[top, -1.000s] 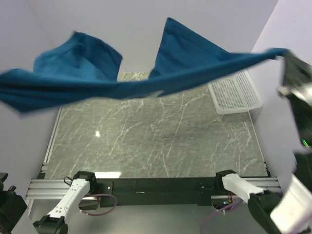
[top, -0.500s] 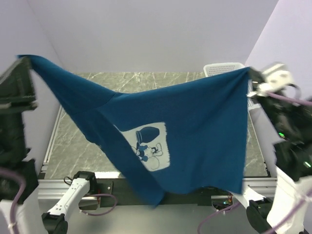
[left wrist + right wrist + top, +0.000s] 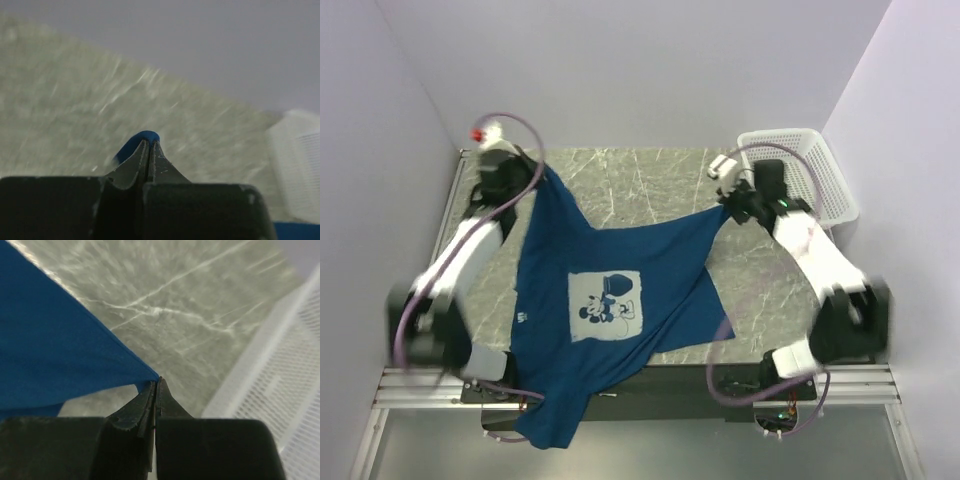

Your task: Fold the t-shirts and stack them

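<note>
A dark blue t-shirt point(image 3: 610, 290) with a square white cartoon print is held spread over the marble table point(image 3: 650, 180), print up, its lower part hanging past the near edge. My left gripper point(image 3: 535, 168) is at the far left, shut on one corner of the shirt; a blue fold point(image 3: 141, 140) pokes out at its tips point(image 3: 149, 144). My right gripper point(image 3: 725, 205) is at the far right, shut on the other corner, and the blue cloth point(image 3: 60, 340) stretches left from its tips point(image 3: 156, 382).
A white plastic mesh basket point(image 3: 800, 165) stands at the back right corner, close beside the right gripper; it shows as a white grid point(image 3: 295, 390) in the right wrist view and a pale blur point(image 3: 295, 160) in the left one. Walls close in on three sides.
Both arms have swung the shirt from high in the air down and forward to the far side of the table. The cloth now hangs spread out from both grippers with its print facing up.
</note>
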Robot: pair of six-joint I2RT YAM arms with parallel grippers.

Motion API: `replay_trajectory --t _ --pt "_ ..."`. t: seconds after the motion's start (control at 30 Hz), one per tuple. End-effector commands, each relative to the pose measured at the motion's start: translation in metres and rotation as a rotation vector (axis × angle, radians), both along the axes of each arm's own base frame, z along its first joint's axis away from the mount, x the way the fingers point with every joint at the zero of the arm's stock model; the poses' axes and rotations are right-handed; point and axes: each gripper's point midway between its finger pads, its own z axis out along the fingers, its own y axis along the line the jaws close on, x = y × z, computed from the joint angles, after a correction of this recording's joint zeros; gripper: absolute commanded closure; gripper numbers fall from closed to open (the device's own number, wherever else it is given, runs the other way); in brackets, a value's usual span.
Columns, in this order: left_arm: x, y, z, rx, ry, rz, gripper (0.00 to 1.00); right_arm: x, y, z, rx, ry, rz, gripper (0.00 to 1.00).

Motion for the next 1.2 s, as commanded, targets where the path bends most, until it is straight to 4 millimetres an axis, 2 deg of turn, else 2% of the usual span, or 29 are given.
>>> replay_trajectory --t 0.0,0.03,0.07,0.1,0.13,0.17,0.2,0.23,0.27,0.3,0.4,0.43,0.47,0.5,0.53,0.63,0.77,1.0,1.03,1.07,1.1,1.17 --pt "0.060 0.006 -0.080 0.070 0.170 0.043 1.00 0.063 0.010 -0.013 -0.042 -0.010 -0.030 1.00" --pt "0.073 0.008 -0.097 0.075 0.218 0.057 1.00 0.078 0.010 -0.054 -0.070 0.088 -0.047 1.00" --pt "0.084 0.011 -0.111 0.081 0.258 0.073 1.00 0.100 0.014 -0.042 -0.064 0.069 -0.070 1.00" --pt "0.105 0.014 -0.128 0.091 0.294 0.101 1.00 0.110 0.016 -0.049 -0.075 0.084 -0.083 1.00" --pt "0.111 0.018 -0.137 0.098 0.324 0.124 1.00 0.121 0.017 -0.075 -0.110 0.127 -0.109 1.00" --pt "0.118 0.022 -0.141 0.098 0.332 0.140 1.00 0.137 0.021 -0.065 -0.116 0.097 -0.124 1.00" --pt "0.133 0.025 -0.142 0.095 0.323 0.157 1.00 0.146 0.022 -0.067 -0.130 0.091 -0.142 1.00" --pt "0.134 0.035 -0.149 0.106 0.358 0.196 1.00 0.153 0.023 -0.083 -0.167 0.107 -0.161 1.00" --pt "0.139 0.041 -0.149 0.103 0.359 0.217 1.00 0.165 0.026 -0.076 -0.175 0.077 -0.172 1.00" --pt "0.147 0.046 -0.145 0.102 0.350 0.241 1.00 0.171 0.028 -0.077 -0.174 0.067 -0.174 1.00" --pt "0.153 0.077 -0.140 0.094 0.342 0.339 1.00 0.192 0.027 -0.087 -0.235 0.045 -0.217 1.00" --pt "0.151 0.089 -0.137 0.099 0.337 0.386 1.00 0.196 0.027 -0.099 -0.253 0.055 -0.222 1.00" --pt "0.152 0.095 -0.131 0.086 0.320 0.413 1.00 0.205 0.027 -0.091 -0.261 0.022 -0.242 1.00" --pt "0.148 0.101 -0.123 0.078 0.302 0.432 1.00 0.209 0.026 -0.092 -0.265 0.013 -0.253 1.00" --pt "0.145 0.118 -0.118 0.072 0.289 0.468 1.00 0.214 0.026 -0.094 -0.266 0.003 -0.260 1.00" --pt "0.141 0.140 -0.104 0.053 0.248 0.521 1.00 0.227 0.029 -0.096 -0.283 -0.013 -0.270 1.00" --pt "0.154 0.140 -0.115 0.031 0.275 0.455 1.00 0.235 0.031 -0.105 -0.298 -0.005 -0.269 1.00" --pt "0.191 0.102 -0.155 -0.029 0.347 0.226 1.00 0.241 0.034 -0.114 -0.344 -0.019 -0.259 1.00" --pt "0.192 0.101 -0.161 -0.034 0.368 0.216 1.00 0.241 0.033 -0.117 -0.367 -0.021 -0.255 1.00" --pt "0.197 0.101 -0.158 -0.038 0.360 0.218 1.00 0.243 0.034 -0.116 -0.374 -0.035 -0.257 1.00" --pt "0.199 0.096 -0.171 -0.051 0.384 0.193 1.00 0.243 0.035 -0.119 -0.384 -0.038 -0.255 1.00" --pt "0.201 0.092 -0.180 -0.067 0.403 0.174 1.00 0.245 0.036 -0.121 -0.392 -0.042 -0.253 1.00"
